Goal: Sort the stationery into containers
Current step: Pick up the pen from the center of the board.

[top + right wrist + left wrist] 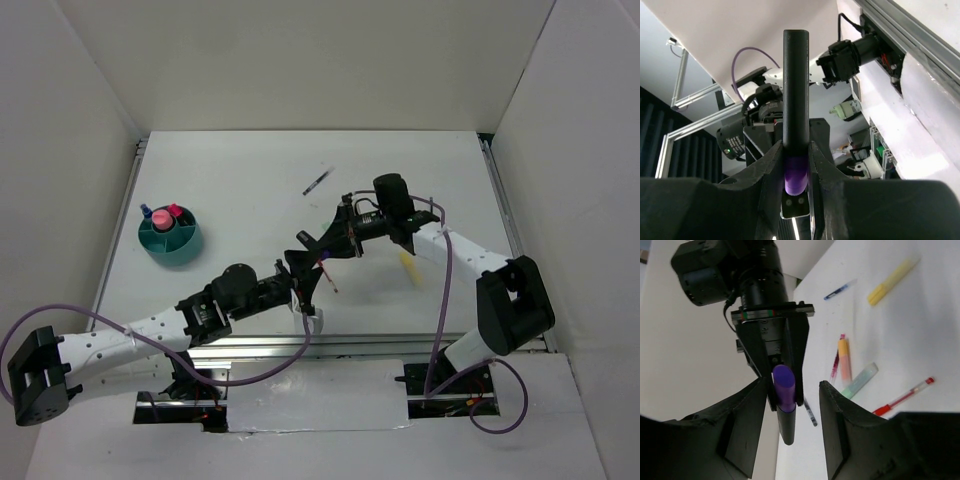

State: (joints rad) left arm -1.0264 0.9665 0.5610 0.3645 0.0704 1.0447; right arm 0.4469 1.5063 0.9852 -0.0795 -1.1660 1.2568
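White walled table (260,160) — right claw (796,147) tight on purple-black marker (796,75), left claw (792,385) apart.

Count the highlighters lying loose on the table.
3: yellow highlighter lying apart, farthest off; orange highlighter and pastel green highlighter close together, nearer. Others may be hidden.

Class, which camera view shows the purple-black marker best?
Left wrist: the purple-black marker shows its purple end and black barrel clearly. Right wrist shows it too, but foreshortened, with the purple end clamped. Top external: too small to make out.
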